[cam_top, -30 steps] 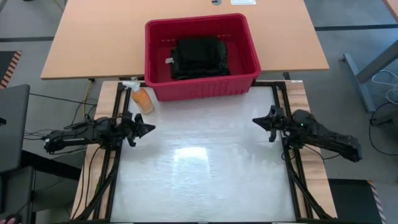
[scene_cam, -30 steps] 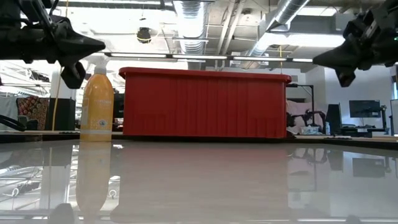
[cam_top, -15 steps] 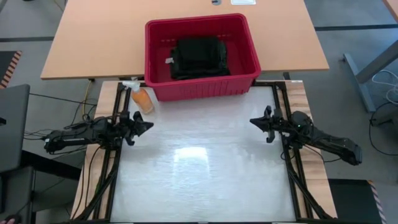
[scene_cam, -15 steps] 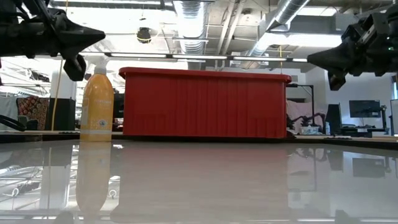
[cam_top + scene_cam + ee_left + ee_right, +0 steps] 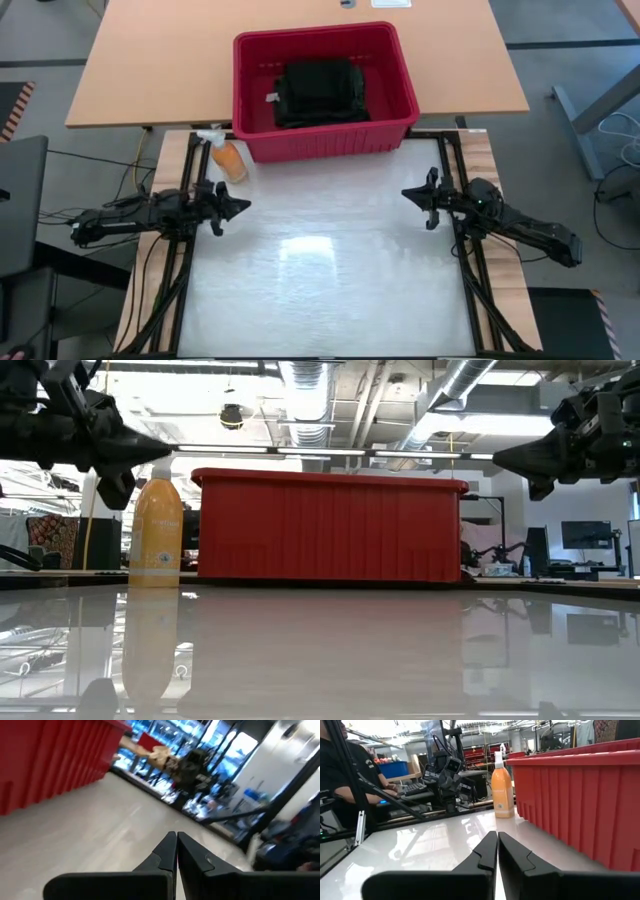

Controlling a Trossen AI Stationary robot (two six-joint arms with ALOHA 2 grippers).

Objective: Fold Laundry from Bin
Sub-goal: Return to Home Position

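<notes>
Laundry (image 5: 318, 92): dark folded stack, sits inside the bin (image 5: 330, 140), roughly centred on its floor. A small pale tag shows at the stack's edge on the left-arm side. Can't separate individual garments from above.

Bin is upright on the far edge of the white mat (image 5: 330, 270), past both grippers and about midway between them. In the low view its ribbed wall (image 5: 330, 525) hides the contents.

Left gripper (image 5: 243, 207): fingers pressed together, holding nothing. It hangs above the mat at the left edge and points inward. Its wrist cam shows the two tips (image 5: 176, 837) meeting with no gap, and the bin wall (image 5: 45, 765) off to one side, well apart.

Right gripper (image 5: 405, 193): also fully closed and empty, above the mat at the right edge, pointing inward at the left one. Tips (image 5: 497, 836) are shut in its wrist cam, with the bin (image 5: 580, 795) near on one side.

In the low view both grippers (image 5: 165, 450) (image 5: 500, 457) are clear of the surface, about level with the bin rim.

Orange bottle (image 5: 226, 155) stands upright just beyond the left gripper, beside the bin's near corner on that side.

A wooden table (image 5: 150, 70) lies behind the bin. A person (image 5: 340, 775) is seated beyond the table in the right wrist cam.
</notes>
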